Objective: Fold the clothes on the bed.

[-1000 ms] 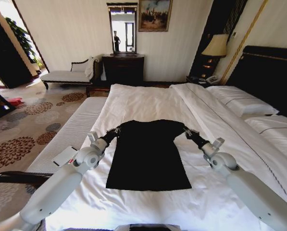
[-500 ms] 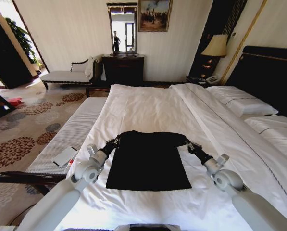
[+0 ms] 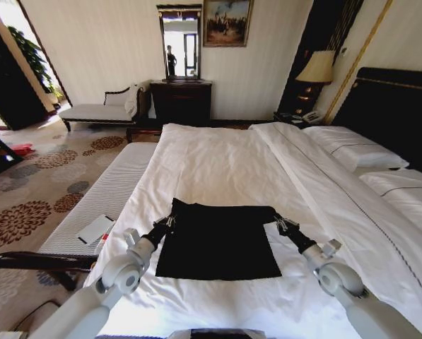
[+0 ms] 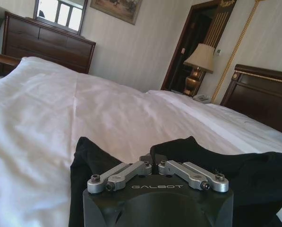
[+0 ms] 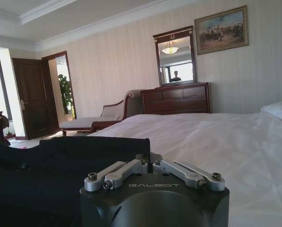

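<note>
The clothes are one black T-shirt (image 3: pixel 218 240) lying on the white sheet of the bed (image 3: pixel 218 159), near its foot. Its far edge is doubled back over the lower part, so it reads as a short rectangle. My left gripper (image 3: pixel 170 221) is shut on the far left corner, and my right gripper (image 3: pixel 280 223) is shut on the far right corner. In the left wrist view the left gripper (image 4: pixel 152 166) pinches black fabric (image 4: pixel 254 170). The right wrist view shows the right gripper (image 5: pixel 150 165) closed on the shirt (image 5: pixel 60 161) too.
A pale padded bench (image 3: pixel 104 191) runs along the bed's left side with a white booklet (image 3: pixel 95 229) on it. White pillows (image 3: pixel 355 152) and a dark headboard (image 3: pixel 401 113) are at the right. A chaise (image 3: pixel 97 111), dresser (image 3: pixel 181 100) and lamp (image 3: pixel 317 69) stand by the far wall.
Both grippers have drawn back toward me, carrying the shirt's far edge with them. The shirt's shoulder part now lies folded over its lower part, and the visible shape is shorter.
</note>
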Robot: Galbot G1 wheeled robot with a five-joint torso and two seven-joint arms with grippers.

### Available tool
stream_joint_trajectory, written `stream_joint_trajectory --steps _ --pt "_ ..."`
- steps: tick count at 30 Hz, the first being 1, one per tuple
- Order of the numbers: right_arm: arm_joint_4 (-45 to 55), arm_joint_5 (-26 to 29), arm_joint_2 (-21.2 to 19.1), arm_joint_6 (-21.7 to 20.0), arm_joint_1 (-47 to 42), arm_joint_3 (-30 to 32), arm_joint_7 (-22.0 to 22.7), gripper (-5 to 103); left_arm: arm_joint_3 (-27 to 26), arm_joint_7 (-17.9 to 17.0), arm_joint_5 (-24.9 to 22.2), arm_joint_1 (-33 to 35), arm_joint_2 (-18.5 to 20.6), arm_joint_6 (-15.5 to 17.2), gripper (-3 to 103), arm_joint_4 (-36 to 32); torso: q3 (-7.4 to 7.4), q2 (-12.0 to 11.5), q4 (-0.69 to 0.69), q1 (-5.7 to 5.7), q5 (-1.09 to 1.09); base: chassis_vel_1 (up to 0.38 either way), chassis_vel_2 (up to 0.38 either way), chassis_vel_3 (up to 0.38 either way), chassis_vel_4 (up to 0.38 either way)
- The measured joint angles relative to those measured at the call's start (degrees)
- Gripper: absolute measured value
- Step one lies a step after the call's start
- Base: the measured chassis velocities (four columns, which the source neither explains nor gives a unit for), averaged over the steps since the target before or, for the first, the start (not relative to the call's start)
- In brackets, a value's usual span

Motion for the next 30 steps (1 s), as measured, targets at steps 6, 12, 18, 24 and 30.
stream_joint_trajectory --steps 6,12,18,24,30 --pt "0.62 -1.77 1.56 1.17 -3.98 2.25 -1.13 0 -2.0 1.31 2.27 5.0 -0.3 -0.89 1 -0.56 0.0 0.0 0.0 0.0 0.0 0.0 0.0 0.0 0.0" --pt "0.05 -2.38 2.74 2.26 -6.34 4.03 -2.24 0 -2.51 1.59 2.94 6.3 -0.64 -1.42 1 -0.25 0.0 0.0 -0.01 0.0 0.0 0.0 0.0 0.0 0.0" --pt "-0.56 -4.19 4.83 2.67 -8.06 4.13 -3.2 0 -2.3 1.57 4.24 8.07 -1.36 -1.82 1 -0.8 0.0 0.0 -0.01 0.0 0.0 0.0 0.0 0.0 0.0" --pt "-0.37 -5.82 5.63 3.08 -9.31 4.07 -3.38 0 -2.11 1.95 6.32 10.82 -1.03 -2.41 1 -1.47 0.0 -0.01 0.0 0.0 0.0 0.0 0.0 0.0 0.0" --pt "0.03 -7.2 6.46 3.39 -10.38 3.66 -3.43 0 -2.91 2.04 6.63 12.23 -0.76 -2.68 1 -1.97 0.01 -0.01 -0.01 0.01 0.0 0.0 0.0 0.0 0.0"
